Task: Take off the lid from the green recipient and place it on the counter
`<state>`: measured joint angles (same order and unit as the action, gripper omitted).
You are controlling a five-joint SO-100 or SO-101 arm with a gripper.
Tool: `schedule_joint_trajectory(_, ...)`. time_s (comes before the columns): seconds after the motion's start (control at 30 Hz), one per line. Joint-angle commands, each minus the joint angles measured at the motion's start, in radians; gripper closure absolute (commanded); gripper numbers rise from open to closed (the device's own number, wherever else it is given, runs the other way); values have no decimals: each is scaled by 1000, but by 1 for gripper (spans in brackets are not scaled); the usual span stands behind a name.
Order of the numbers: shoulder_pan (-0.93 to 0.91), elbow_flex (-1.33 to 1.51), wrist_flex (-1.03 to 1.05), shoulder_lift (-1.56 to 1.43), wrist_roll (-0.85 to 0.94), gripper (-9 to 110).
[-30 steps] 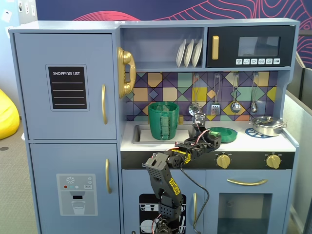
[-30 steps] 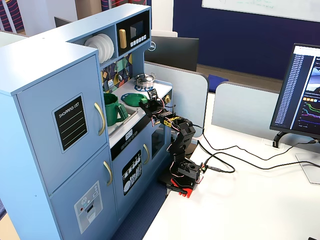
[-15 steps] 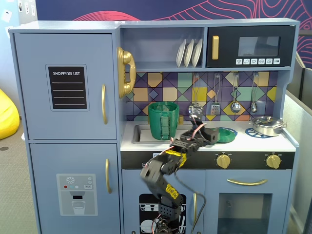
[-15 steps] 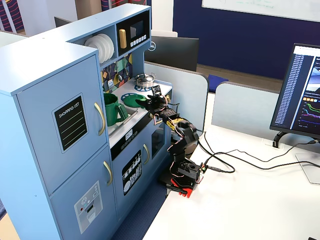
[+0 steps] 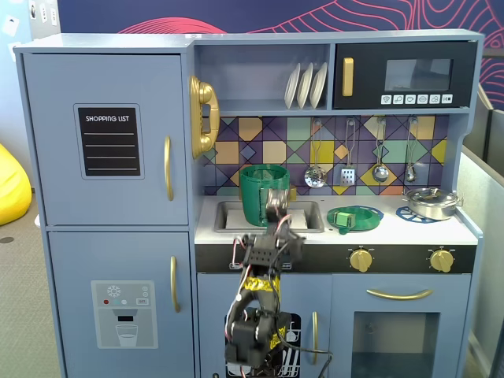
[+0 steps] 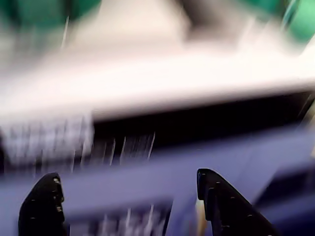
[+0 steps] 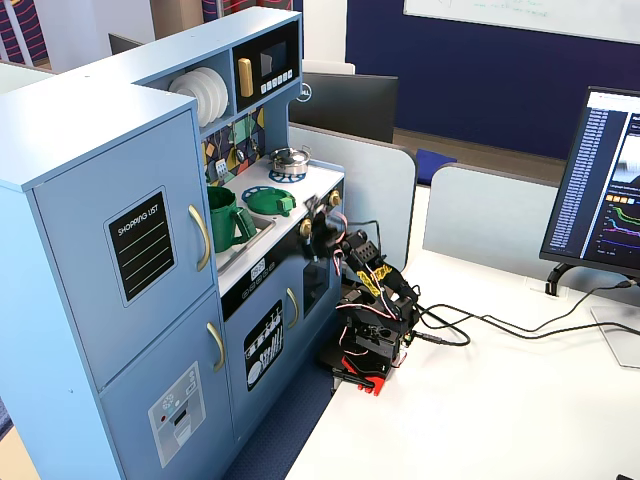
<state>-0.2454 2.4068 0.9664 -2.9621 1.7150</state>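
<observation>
The green recipient (image 5: 256, 191) stands open-topped in the sink at the counter's left; it also shows in a fixed view (image 7: 228, 220). The green lid (image 5: 354, 218) lies flat on the white counter (image 5: 409, 230) over a blue burner ring, right of the sink, and shows in a fixed view (image 7: 270, 202). My gripper (image 5: 276, 206) is in front of the counter's front edge, near the recipient, apart from the lid. In the blurred wrist view the gripper (image 6: 128, 191) is open and empty, facing the black knob panel and the counter edge.
A steel pot (image 5: 431, 202) sits at the counter's far right. Gold knobs (image 5: 361, 258) line the black front panel. The arm's base (image 7: 370, 345) stands on a white desk beside the kitchen, with cables trailing right and a monitor (image 7: 610, 190) further right.
</observation>
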Motion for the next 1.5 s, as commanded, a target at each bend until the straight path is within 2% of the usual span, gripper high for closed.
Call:
schedule_joint_trajectory(0.0, 63, 127, 63, -104, 9, 77)
schedule_joint_trajectory(0.27, 196, 374, -15, -141, -43, 87)
schedule_joint_trajectory(0.4, 224, 503, -110, -133, -40, 94)
schedule_joint_trajectory(0.53, 236, 586, -109, -146, -29, 101)
schedule_joint_trajectory(0.73, 242, 589, 103, -215, -81, 101)
schedule_joint_trajectory(1.1, 244, 589, 509, -216, 86, 97)
schedule_joint_trajectory(1.47, 250, 591, 566, -216, -204, 92)
